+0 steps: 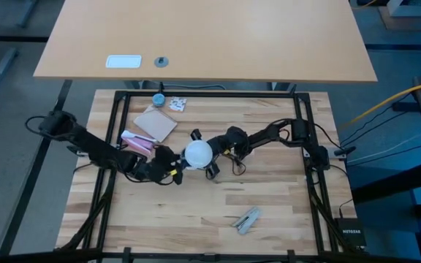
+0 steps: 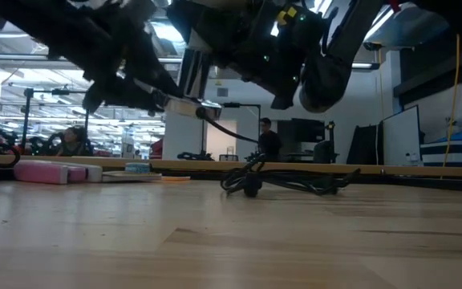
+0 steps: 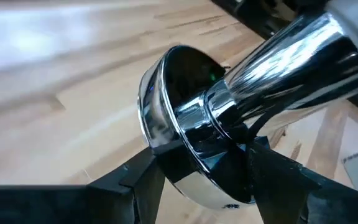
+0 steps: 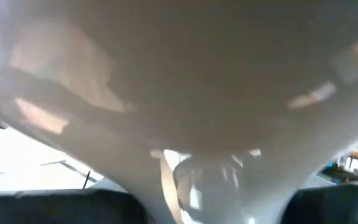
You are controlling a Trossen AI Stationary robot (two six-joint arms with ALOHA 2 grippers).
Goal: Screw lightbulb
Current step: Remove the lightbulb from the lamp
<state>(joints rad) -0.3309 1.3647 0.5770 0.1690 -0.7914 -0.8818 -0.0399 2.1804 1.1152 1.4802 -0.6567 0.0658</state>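
Observation:
The frosted-white lightbulb (image 1: pixel 198 153) hangs above the middle of the wooden table, between my two grippers. My right gripper (image 1: pixel 209 155) comes from the table's right and is shut on it. In the right wrist view the globe (image 4: pixel 179 74) fills the picture. My left gripper (image 1: pixel 172 168) comes from the table's left and is shut on a shiny chrome lamp socket (image 3: pixel 229 118), just left of the bulb. The socket's black cord (image 2: pixel 295 183) trails down onto the table. Where bulb and socket meet is hidden. My left gripper (image 3: pixel 204 183) pinches the chrome socket's round flared rim (image 3: pixel 166 134) between its two fingers, one on each side, coming slanted downward from the table's left. The socket is lifted clear of the table. My right gripper has one finger (image 4: pixel 55 208) on each side of the bulb where it tapers (image 4: pixel 166 168) toward its neck. The touching spots lie at the picture's bottom edge. The bulb is held clear of the table.
A pink object (image 1: pixel 139 142), a brown pad (image 1: pixel 156 123) and a small blue cap (image 1: pixel 158 98) lie at the table's far left. A grey clip (image 1: pixel 247 219) lies near the front. A black frame (image 1: pixel 298 109) borders the table. People sit in the room behind.

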